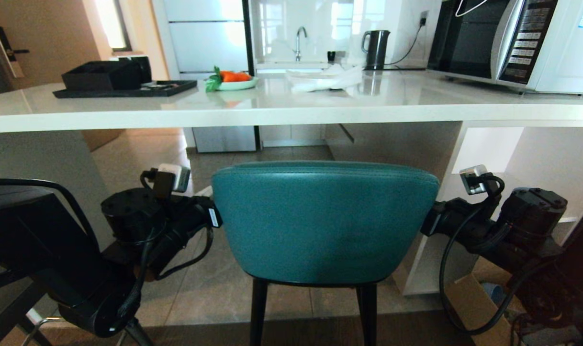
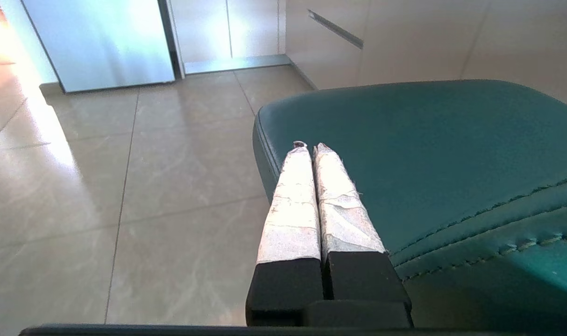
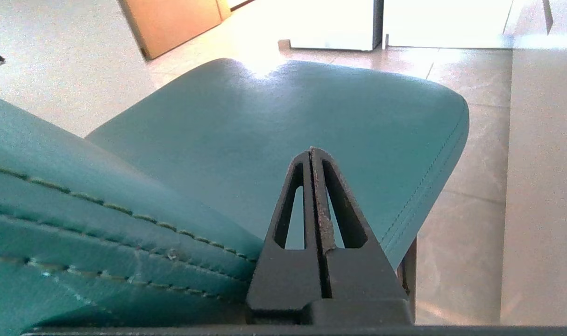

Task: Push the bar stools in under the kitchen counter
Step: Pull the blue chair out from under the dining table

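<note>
The teal bar stool [image 1: 325,221] stands in front of me with its rounded back towards me, just short of the kitchen counter's [image 1: 291,113] thick white edge. My arms flank its back, the left arm [image 1: 186,221] on one side and the right arm [image 1: 455,223] on the other; in the head view the back hides the fingers. My left gripper [image 2: 310,145] is shut, its taped fingers [image 2: 293,205] lying over the side edge of the teal seat [image 2: 428,149]. My right gripper [image 3: 311,150] is shut too, over the seat [image 3: 274,121] beside the backrest.
A dark boxy form [image 1: 18,226] at the left edge sits partly behind my left arm; I cannot tell what it is. A white panel [image 1: 445,192] stands under the counter at the right. A microwave [image 1: 503,43], kettle [image 1: 377,48], plate [image 1: 231,82] and black tray [image 1: 123,89] sit on top.
</note>
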